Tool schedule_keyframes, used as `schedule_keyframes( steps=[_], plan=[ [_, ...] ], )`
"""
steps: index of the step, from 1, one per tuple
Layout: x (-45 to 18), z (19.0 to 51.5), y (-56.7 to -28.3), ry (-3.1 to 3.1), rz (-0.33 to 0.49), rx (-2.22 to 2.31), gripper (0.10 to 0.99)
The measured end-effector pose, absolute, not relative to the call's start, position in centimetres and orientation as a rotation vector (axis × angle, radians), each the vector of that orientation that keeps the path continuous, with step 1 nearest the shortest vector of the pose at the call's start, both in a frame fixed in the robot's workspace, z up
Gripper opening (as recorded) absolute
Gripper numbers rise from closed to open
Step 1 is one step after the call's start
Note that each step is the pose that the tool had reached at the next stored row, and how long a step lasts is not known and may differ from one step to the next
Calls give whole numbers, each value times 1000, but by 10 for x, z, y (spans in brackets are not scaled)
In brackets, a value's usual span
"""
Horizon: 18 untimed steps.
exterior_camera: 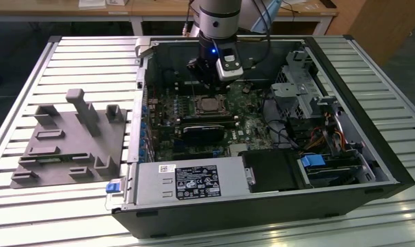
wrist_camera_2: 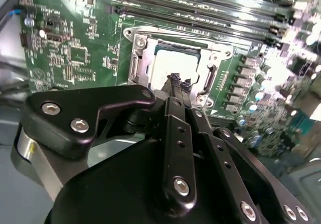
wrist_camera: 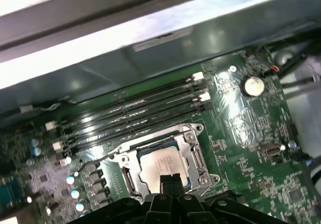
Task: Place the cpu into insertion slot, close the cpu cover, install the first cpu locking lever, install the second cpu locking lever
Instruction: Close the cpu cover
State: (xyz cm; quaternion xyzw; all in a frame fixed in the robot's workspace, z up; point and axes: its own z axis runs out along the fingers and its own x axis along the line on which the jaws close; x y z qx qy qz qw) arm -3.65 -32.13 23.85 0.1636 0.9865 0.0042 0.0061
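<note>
The cpu (wrist_camera_2: 170, 63) lies flat in the insertion slot (exterior_camera: 209, 105) on the green motherboard, its silvery top showing. The cpu cover (wrist_camera_2: 142, 58), a silvery frame, lies down around the chip in both wrist views (wrist_camera: 189, 144). A thin wire lever (wrist_camera: 95, 158) runs out from one side of the socket; I cannot tell whether it is latched. My gripper (wrist_camera_2: 178, 78) hovers just above the edge of the chip, its two black fingertips pressed together with nothing between them. From outside, the gripper (exterior_camera: 209, 91) hangs straight down over the socket.
Long black memory slots (wrist_camera: 135, 113) run beside the socket. A black block (exterior_camera: 203, 135) sits on the board nearer the power supply (exterior_camera: 193, 180). The drive cage (exterior_camera: 303, 87) and cables fill the exterior view's right. A grey fixture plate (exterior_camera: 70, 139) lies on the table outside the case.
</note>
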Motion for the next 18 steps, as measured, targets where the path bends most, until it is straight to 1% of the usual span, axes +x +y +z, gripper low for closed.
schedule_keyframes(
  steps=[10,18],
  plan=[
    [-37,237,-321,3121,11,232,102],
    [-37,237,-321,3123,11,213,102]
  ],
)
